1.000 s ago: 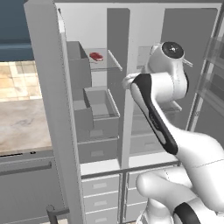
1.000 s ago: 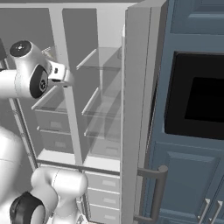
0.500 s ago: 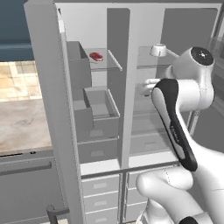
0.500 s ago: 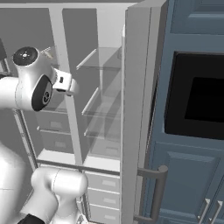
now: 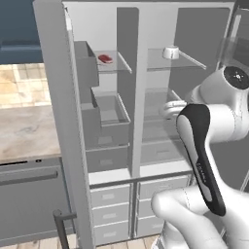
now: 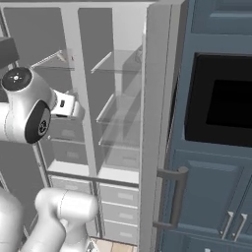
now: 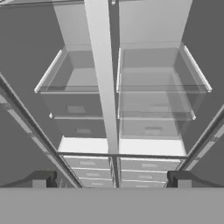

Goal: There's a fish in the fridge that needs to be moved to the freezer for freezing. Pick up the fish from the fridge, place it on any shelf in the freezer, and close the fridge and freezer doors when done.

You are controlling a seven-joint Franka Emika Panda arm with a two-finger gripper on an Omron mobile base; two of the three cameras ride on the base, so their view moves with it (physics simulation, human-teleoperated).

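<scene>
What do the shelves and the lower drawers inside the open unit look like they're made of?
The shelves look like clear glass: you can see the bins and back wall through them, with pale edges along the sides. The drawers look like opaque matte grey plastic or painted metal, flat-fronted with small recessed pulls. Being rendered, neither is certain.

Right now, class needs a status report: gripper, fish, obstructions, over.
Gripper open, empty, facing shelves. Small red item on freezer shelf, white item on fridge shelf; fish unconfirmed. Freezer door, fridge door open.
</scene>
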